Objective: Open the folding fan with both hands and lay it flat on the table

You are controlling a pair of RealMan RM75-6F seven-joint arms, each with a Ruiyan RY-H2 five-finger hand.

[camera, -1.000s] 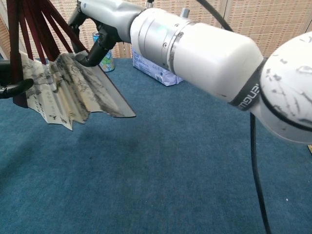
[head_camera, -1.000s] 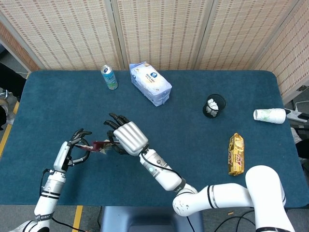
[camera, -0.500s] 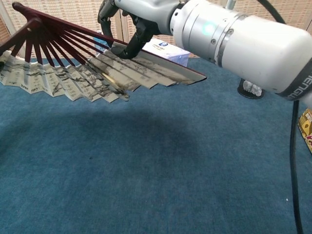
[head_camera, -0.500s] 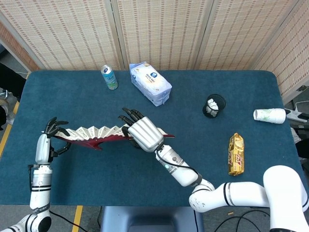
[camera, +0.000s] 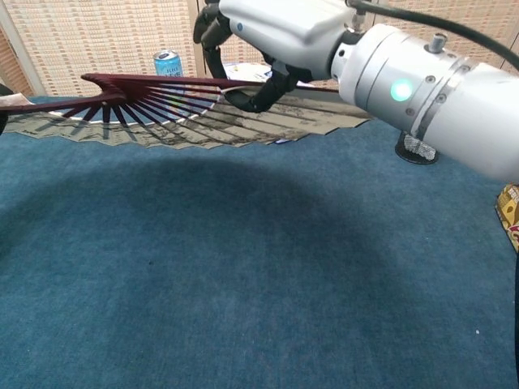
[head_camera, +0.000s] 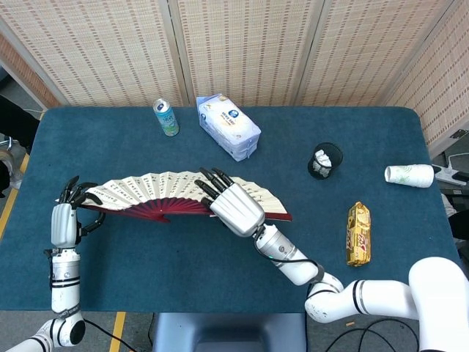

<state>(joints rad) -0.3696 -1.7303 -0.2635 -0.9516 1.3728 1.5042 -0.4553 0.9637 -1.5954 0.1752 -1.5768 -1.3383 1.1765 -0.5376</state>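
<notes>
The folding fan [head_camera: 161, 192] is spread wide, with pale painted paper and dark red ribs. It stretches from my left hand [head_camera: 66, 218] across to a point just right of my right hand [head_camera: 236, 207]. My left hand grips the fan's left end rib. My right hand holds the right part of the fan from above, fingers curled over its ribs. In the chest view the fan [camera: 186, 121] hangs nearly level above the blue table [camera: 243, 284], casting a shadow on it, and the right hand [camera: 268, 40] clasps its upper right part.
At the back of the table stand a drink can [head_camera: 166, 117] and a tissue pack [head_camera: 229, 126]. A black mesh cup [head_camera: 325, 160], a tipped white paper cup [head_camera: 409, 175] and a yellow snack packet [head_camera: 358, 233] lie to the right.
The fan went from nearly folded to spread wide. My right hand swept right with its end, my left hand moved left, and the fan tilted toward level.
</notes>
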